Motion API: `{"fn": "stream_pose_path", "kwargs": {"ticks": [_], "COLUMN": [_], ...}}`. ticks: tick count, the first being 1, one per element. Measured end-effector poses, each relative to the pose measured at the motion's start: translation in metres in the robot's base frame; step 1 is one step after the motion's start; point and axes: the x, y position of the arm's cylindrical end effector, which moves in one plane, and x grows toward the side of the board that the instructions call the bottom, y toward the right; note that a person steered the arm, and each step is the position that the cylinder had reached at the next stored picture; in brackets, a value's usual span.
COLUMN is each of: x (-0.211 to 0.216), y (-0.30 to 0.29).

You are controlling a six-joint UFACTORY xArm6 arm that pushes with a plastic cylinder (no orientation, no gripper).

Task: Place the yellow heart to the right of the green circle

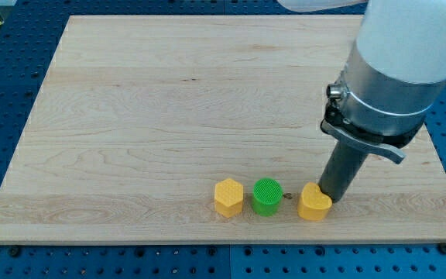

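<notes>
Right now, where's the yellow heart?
The yellow heart sits near the board's bottom edge, just right of the green circle with a small gap between them; my tip touches its upper right side.
</notes>
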Motion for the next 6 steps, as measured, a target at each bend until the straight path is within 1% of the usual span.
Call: {"fn": "stream_pose_path", "kwargs": {"ticks": [2,3,5,6], "x": [0.000,0.000,0.000,0.003], "y": [0.008,0.042,0.049,0.077]}}
